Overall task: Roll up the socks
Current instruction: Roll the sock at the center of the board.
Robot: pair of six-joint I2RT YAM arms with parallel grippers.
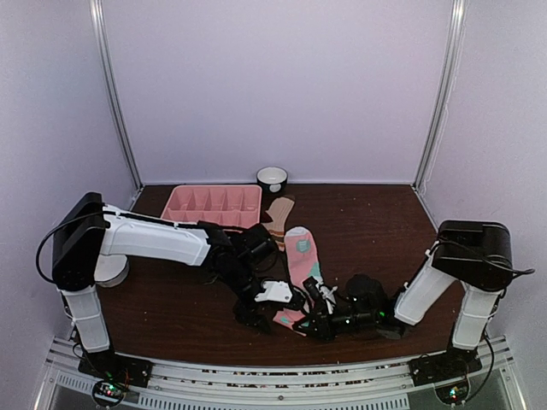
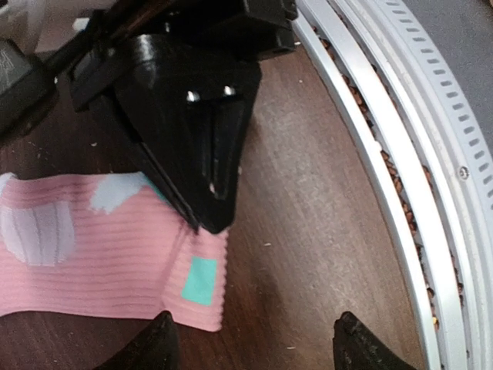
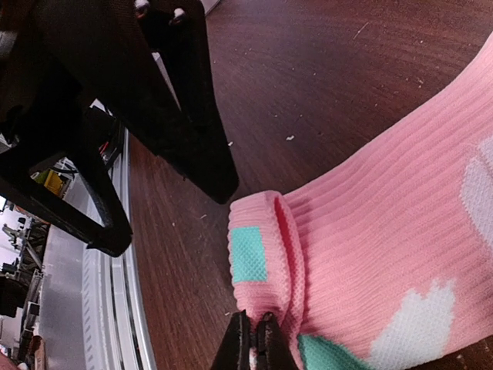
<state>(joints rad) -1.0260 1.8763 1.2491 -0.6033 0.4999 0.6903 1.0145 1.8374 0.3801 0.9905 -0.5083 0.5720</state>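
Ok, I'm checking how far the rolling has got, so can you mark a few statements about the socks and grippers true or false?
1. The right gripper is pinched shut on the cuff of the pink sock. True.
2. The left gripper grips the pink sock. False: its jaws stand open with nothing between them.
3. The tan sock lies in the pink tray. False: it lies on the table beside the tray.
4. The pink sock lies mostly flat, with only its cuff edge turned over. True.
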